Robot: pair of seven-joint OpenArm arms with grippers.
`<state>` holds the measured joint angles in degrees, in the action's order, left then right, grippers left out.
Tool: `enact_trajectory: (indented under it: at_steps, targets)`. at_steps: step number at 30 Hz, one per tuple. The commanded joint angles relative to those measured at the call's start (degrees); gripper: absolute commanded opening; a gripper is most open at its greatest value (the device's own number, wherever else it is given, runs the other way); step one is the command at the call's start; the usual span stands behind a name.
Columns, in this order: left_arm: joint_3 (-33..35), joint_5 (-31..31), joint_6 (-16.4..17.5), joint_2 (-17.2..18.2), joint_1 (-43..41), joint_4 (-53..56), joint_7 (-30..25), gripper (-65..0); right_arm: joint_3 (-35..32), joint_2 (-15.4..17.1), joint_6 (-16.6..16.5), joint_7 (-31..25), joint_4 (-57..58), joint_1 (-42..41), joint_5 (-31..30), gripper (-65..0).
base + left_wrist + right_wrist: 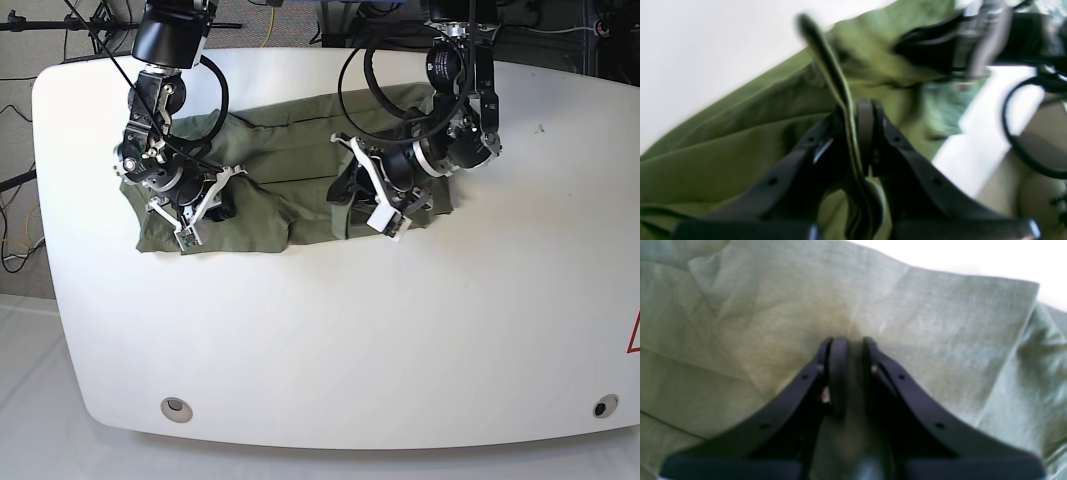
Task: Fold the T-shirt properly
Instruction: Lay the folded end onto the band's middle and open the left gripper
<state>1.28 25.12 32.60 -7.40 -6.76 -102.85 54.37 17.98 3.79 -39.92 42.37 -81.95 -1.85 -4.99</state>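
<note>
The T-shirt (290, 180) is lying spread across the far half of the white counter (400, 340), partly bunched. The left end effector (858, 133) is pinching a folded edge of fabric between nearly closed jaws; the right end effector (851, 373) is held over the cloth, partly shut and empty. Judging by this, a fold is being carried out. Next, the left arm probably needs to be opening its jaws and releasing the held edge.

table (330, 340): white, rounded corners | cables (20, 230): on floor, left side
</note>
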Motion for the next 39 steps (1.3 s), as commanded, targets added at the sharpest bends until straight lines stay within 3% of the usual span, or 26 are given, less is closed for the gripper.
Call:
enact_trajectory:
  at_steps: [1,11,26,27,29,33,37,39]
  targets:
    - [0.9,1.3,0.3,-0.3,1.0,-0.2,-1.9,-63.8,-0.3,0.2,-0.1,3.0,-0.1,0.3,2.1,-57.3]
    - [2.5,1.2,0.4,-1.2,2.1,2.6,-3.8,-64.6,-0.4,0.2,-0.1,2.9,-0.2,0.3,1.7,-57.2]
    - [1.8,0.9,-0.1,-1.6,3.9,4.1,-2.3,-64.5,-0.2,0.3,-0.1,2.9,-0.2,0.2,1.0,-57.2]
    - [1.7,0.8,-0.1,-1.6,3.8,4.0,-2.2,-63.5,-0.2,0.3,-0.1,2.8,-0.2,0.1,0.9,-57.1]
    - [2.1,0.9,-0.2,-1.4,3.4,3.2,-2.0,-50.2,-0.3,0.3,-0.1,2.7,-0.7,0.5,0.5,-56.9]
    - [2.2,0.8,-0.3,-1.2,3.2,2.9,-2.2,-38.5,-0.3,0.3,-0.1,2.7,-0.7,0.5,0.6,-56.9]
    - [2.8,0.8,-0.2,-0.9,3.1,2.7,-2.1,-32.6,-0.4,0.2,-0.1,2.7,-0.6,0.5,0.6,-56.7]
    - [4.7,1.7,0.2,-0.6,3.4,2.4,-2.3,-32.5,-0.5,0.2,-0.1,2.4,-0.5,0.2,0.5,-56.9]
